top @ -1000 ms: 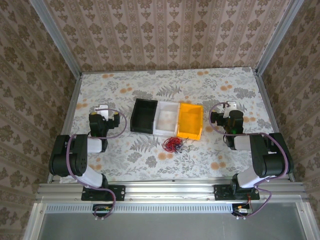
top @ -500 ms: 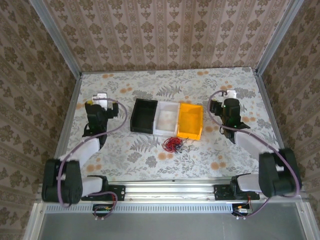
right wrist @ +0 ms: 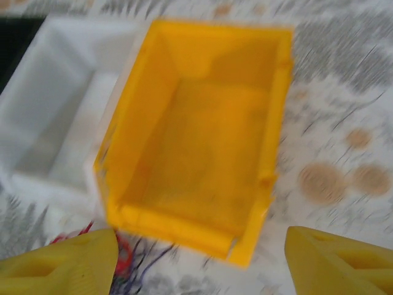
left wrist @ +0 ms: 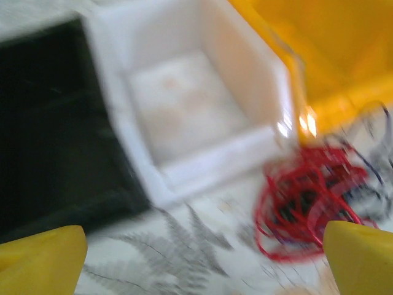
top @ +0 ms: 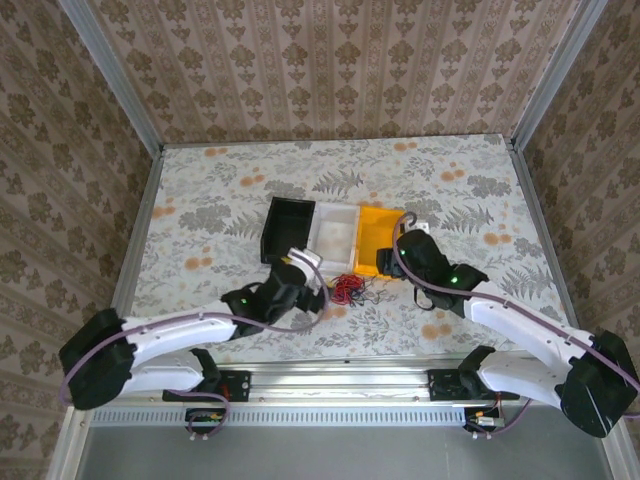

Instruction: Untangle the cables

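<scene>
The cables (top: 347,290) lie in a small tangle of red and dark wires on the table, just in front of the white and yellow bins. My left gripper (top: 312,272) hovers just left of them, open. In the left wrist view the cables (left wrist: 307,206) sit near the right fingertip (left wrist: 359,258), and the left gripper (left wrist: 202,264) holds nothing. My right gripper (top: 408,243) hangs over the yellow bin's near right corner, open. In the right wrist view the right gripper (right wrist: 202,264) is empty, with the cables (right wrist: 126,252) beside its left fingertip (right wrist: 61,261).
Three bins stand in a row behind the tangle: black bin (top: 288,232), white bin (top: 333,236) and yellow bin (top: 378,240), all empty. The wrist views show the same white bin (left wrist: 190,104) and yellow bin (right wrist: 196,160). Aluminium rails edge the table.
Both arms have swung in from the table's outer sides to the middle, ending on either side of the tangle. The right jaws have narrowed a little.
</scene>
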Controlling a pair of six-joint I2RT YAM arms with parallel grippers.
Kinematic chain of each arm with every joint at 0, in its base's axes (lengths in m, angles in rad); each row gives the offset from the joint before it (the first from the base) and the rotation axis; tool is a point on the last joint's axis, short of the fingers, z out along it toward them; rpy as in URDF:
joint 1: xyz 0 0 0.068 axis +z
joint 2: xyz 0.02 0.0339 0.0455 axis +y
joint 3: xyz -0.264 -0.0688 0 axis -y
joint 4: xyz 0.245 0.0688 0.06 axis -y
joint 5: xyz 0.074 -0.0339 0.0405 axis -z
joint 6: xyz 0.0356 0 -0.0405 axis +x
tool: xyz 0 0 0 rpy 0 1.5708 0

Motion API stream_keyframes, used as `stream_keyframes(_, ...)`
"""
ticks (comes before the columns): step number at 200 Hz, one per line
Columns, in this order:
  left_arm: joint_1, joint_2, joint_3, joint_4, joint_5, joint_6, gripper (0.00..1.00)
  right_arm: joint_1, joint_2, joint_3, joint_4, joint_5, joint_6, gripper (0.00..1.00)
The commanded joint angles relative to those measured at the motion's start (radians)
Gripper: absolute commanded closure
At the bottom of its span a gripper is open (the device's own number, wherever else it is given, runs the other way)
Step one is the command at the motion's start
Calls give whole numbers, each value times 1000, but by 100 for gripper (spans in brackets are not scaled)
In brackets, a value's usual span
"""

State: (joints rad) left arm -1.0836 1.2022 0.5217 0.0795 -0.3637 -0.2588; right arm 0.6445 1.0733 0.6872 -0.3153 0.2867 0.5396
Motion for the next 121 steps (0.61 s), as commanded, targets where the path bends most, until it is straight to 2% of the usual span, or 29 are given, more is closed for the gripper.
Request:
stream_keyframes(1,-60,92,44,-35,17,14,0,19,33,-8,-100,-147,96,30)
stream_keyframes(26,-81,210,109,-21,46,81,0,24,99,-13,-61,-255,93,35)
stream_keyframes(60,-81,295,149,33,57,135,0,27,193,15,-30,-262,88,43)
stream_keyframes(121,-72,348,191,41,73,168,3,27,345,65,66,-294,105,52)
